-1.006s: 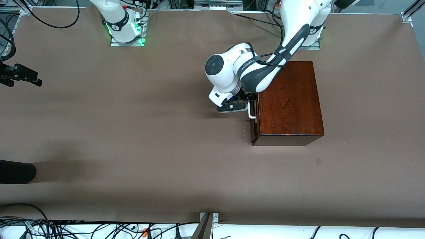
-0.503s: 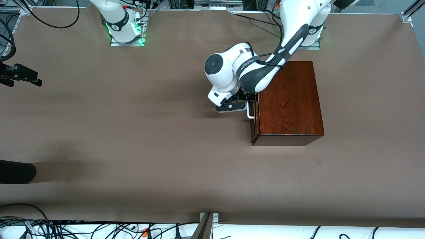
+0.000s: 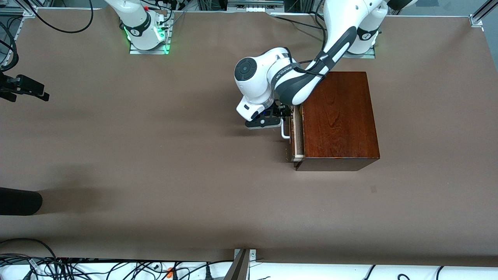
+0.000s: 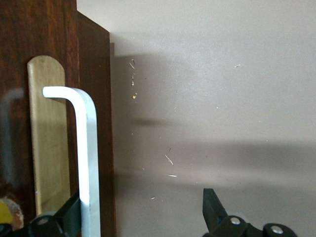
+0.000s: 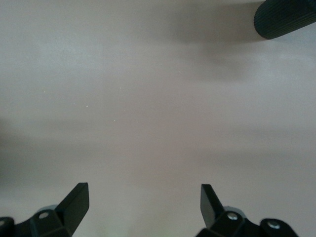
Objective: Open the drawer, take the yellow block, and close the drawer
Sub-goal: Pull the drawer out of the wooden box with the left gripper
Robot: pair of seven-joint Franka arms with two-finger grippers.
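Note:
The dark wooden box [image 3: 338, 116] stands near the left arm's base. Its drawer [image 3: 298, 136] is pulled out a little, so a strip of pale tray shows. My left gripper [image 3: 285, 114] [image 4: 142, 202] is open at the white bar handle [image 3: 285, 133] [image 4: 90, 148]. One of its fingers [image 4: 73, 213] is hooked between the handle and the drawer front [image 4: 96, 98]; the other finger [image 4: 211, 205] is out over the table. The yellow block is hidden. My right gripper [image 5: 143, 195] waits open over bare table at the right arm's end, holding nothing.
A black ribbed cylinder [image 3: 19, 200] [image 5: 286, 17] pokes in over the table's edge at the right arm's end. Cables [image 3: 78, 268] lie along the edge nearest the front camera. Brown table surface [image 3: 175, 155] spreads in front of the drawer.
The left gripper has moved toward the right arm's end with the handle, and the drawer has slid out a little, baring the pale tray. The right arm has not moved.

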